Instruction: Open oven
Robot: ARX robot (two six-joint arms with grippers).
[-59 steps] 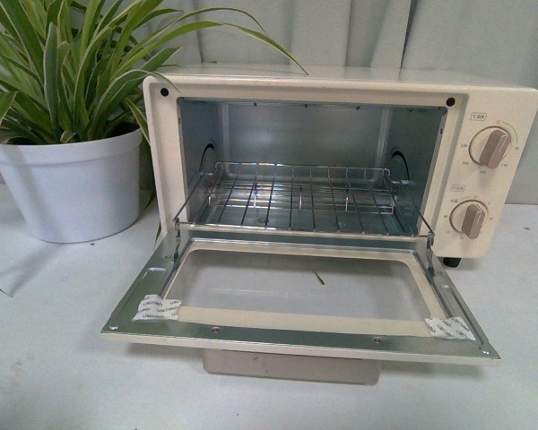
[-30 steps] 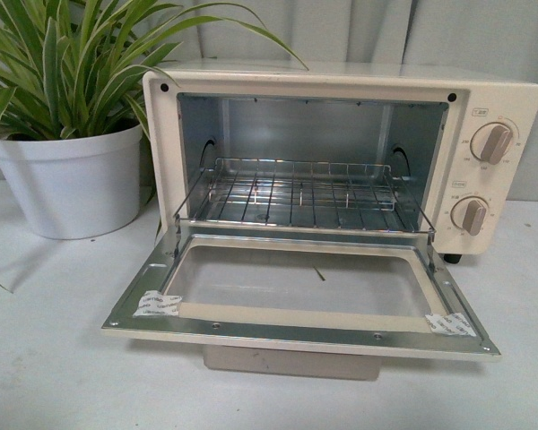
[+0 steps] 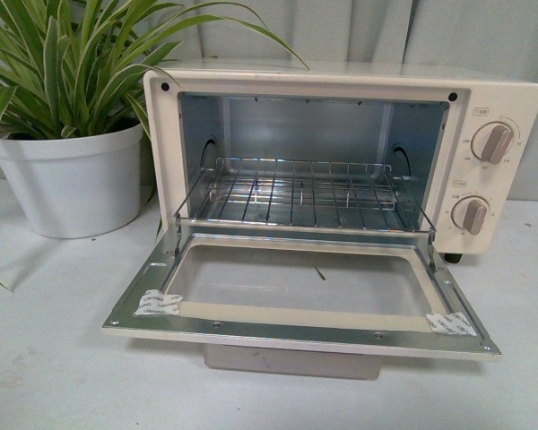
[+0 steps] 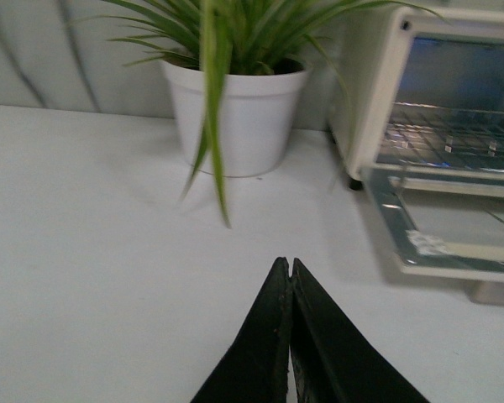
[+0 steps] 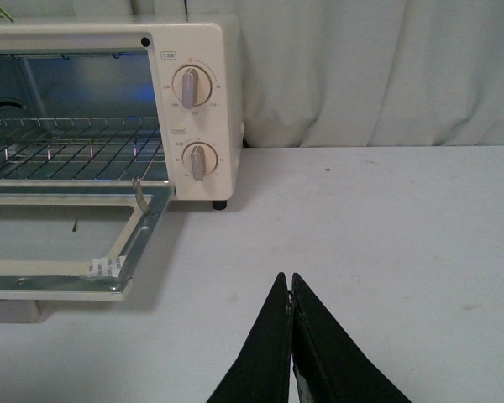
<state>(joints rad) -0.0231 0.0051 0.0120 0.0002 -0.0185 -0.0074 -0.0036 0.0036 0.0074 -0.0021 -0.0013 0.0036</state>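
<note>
The cream-white oven (image 3: 341, 85) stands in the middle of the front view with its glass door (image 3: 300, 330) folded down flat toward me. Its wire rack (image 3: 300, 193) shows inside, and two beige knobs (image 3: 495, 143) sit on its right panel. Neither arm appears in the front view. My left gripper (image 4: 286, 267) is shut and empty above the white table, off to the left of the oven (image 4: 378, 92). My right gripper (image 5: 287, 281) is shut and empty too, over the table to the right of the oven (image 5: 206, 101).
A potted plant in a white pot (image 3: 72, 184) stands left of the oven, its long leaves reaching over the oven's top corner. A grey curtain (image 3: 368, 31) hangs behind. The open door's handle (image 3: 291, 363) hangs down toward the table top.
</note>
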